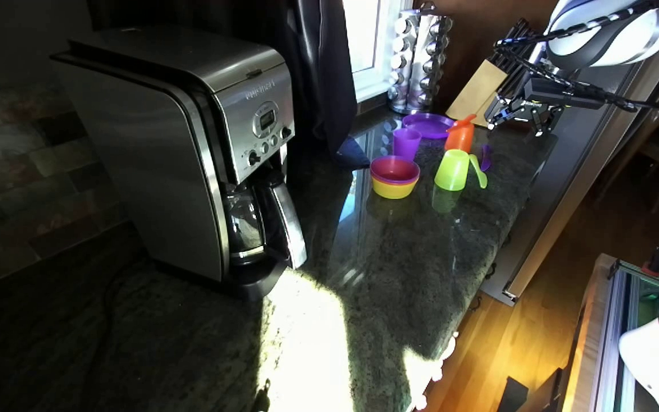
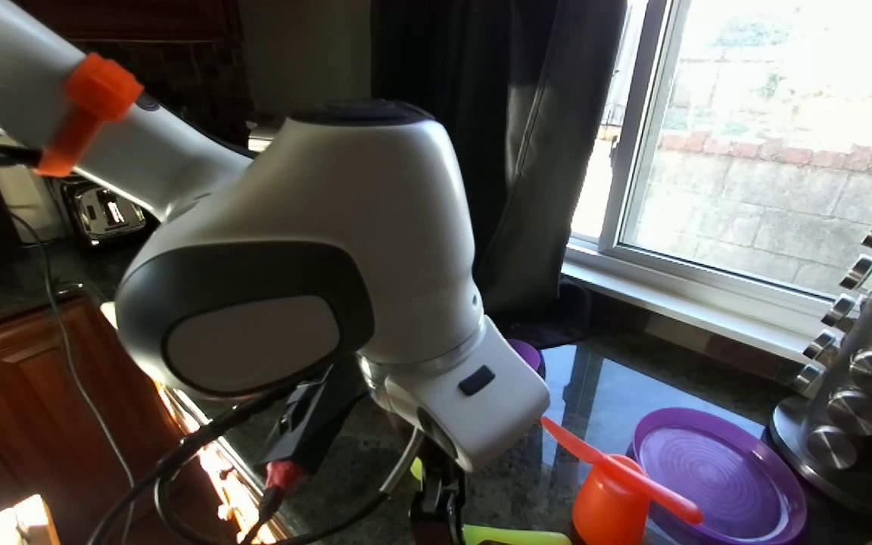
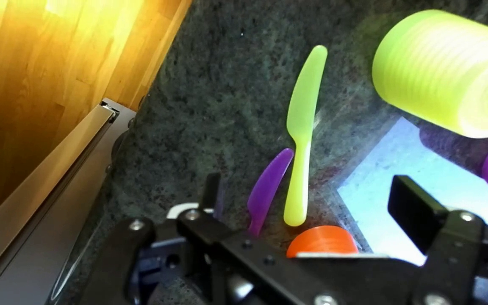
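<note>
- Black two-fingered end effector (image 3: 309, 190): fingers spread wide, nothing gripped; hangs above the speckled dark stone surface (image 3: 227, 93).
- Yellow-green plastic knife (image 3: 302, 131): lies flat on the stone, framed between the fingers in the wrist view.
- Purple plastic knife (image 3: 266, 188): just beside the yellow-green one, toward the rim; whether they touch cannot be told.
- Orange plastic cup (image 2: 610, 511): inverted, near the knives' handle ends; orange plastic knife (image 2: 667, 496) laid across its upturned base.
- Step in hand, by judgement: a reach over the utensils, no grasp made.
- Next move, by judgement: calls for choosing one slim handle, setting the fingers across it, and sparing the loosely perched orange knife.
- Edge: past the purple knife the rim gives onto a brushed metal panel (image 3: 66, 216) and wooden floor (image 3: 79, 55).
- Room: a strip of stone along the rim; tighter opposite, where an inverted yellow-green ribbed plastic cup (image 3: 443, 72), purple plastic cup (image 1: 406, 144) and round purple plate (image 2: 746, 469) stand.
</note>
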`<action>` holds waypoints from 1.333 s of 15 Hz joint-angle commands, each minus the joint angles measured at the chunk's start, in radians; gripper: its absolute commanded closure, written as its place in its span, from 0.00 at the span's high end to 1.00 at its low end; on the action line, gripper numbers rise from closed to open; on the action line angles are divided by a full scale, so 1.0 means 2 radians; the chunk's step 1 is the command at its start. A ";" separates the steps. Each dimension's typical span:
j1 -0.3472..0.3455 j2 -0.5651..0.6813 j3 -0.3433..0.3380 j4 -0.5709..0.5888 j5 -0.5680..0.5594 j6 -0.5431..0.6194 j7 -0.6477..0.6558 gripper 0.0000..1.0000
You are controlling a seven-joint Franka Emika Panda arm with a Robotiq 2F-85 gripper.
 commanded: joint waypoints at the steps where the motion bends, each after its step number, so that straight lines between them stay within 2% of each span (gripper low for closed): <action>1: -0.003 0.044 0.003 0.025 0.016 0.005 -0.005 1.00; 20: 0.031 0.168 -0.004 0.090 0.023 0.006 0.042 1.00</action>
